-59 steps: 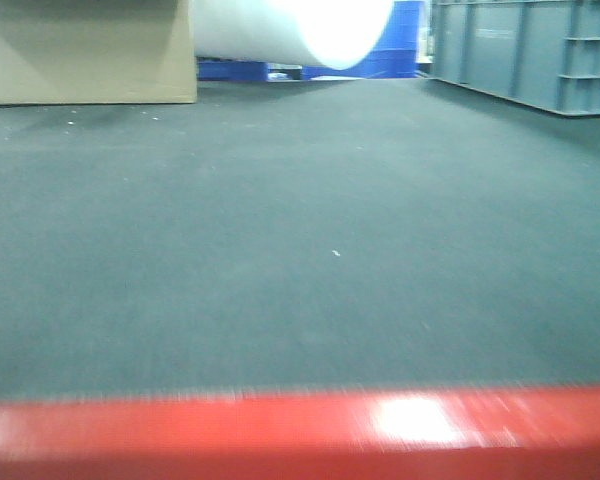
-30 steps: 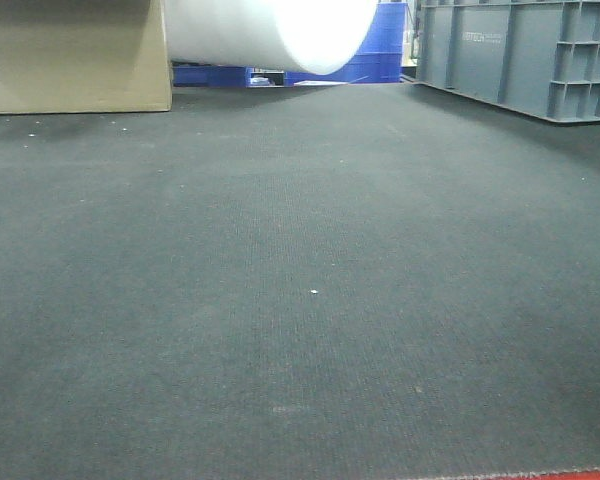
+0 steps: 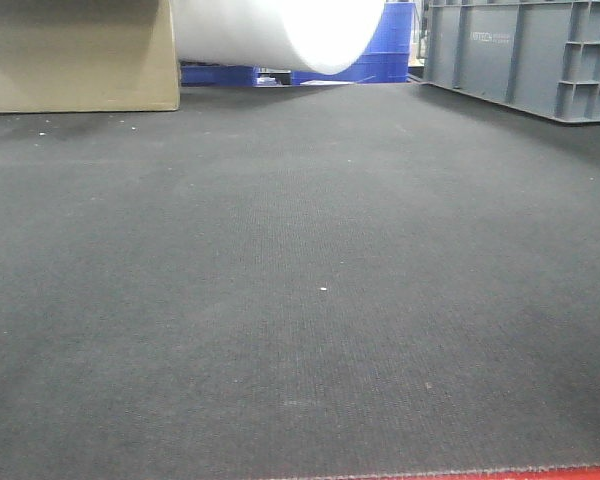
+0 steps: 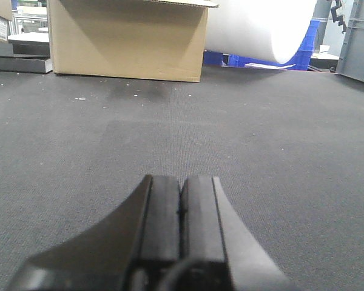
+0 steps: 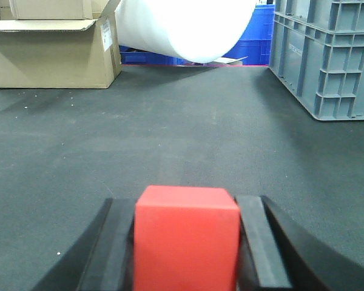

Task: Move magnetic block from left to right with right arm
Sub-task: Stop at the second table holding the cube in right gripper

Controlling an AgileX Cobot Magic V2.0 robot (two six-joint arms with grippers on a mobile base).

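Red magnetic block [image 5: 186, 236] clamped in right claw [image 5: 186, 254] (fingers touching both sides)

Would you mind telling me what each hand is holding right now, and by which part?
The right hand grips the red magnetic block by its two opposite side faces. The left hand is closed and holds nothing.

The dark floor mat [image 3: 300, 280] looks like a finely woven, matt fabric or rubbery textile, rough-grained and speckled with pale crumbs. At the upper left, the box [image 5: 54, 51] is plain brown cardboard, dull and papery. The big white roll [image 5: 185, 27] at top centre appears smooth with a soft sheen. The grey crate [image 5: 327, 54] at the upper right is moulded matt plastic with ribbed walls. The magnetic block [image 5: 186, 239] has smooth, matt red faces. The right gripper [image 5: 186, 242] and the left gripper [image 4: 181, 212] show black, matt, smooth pads.
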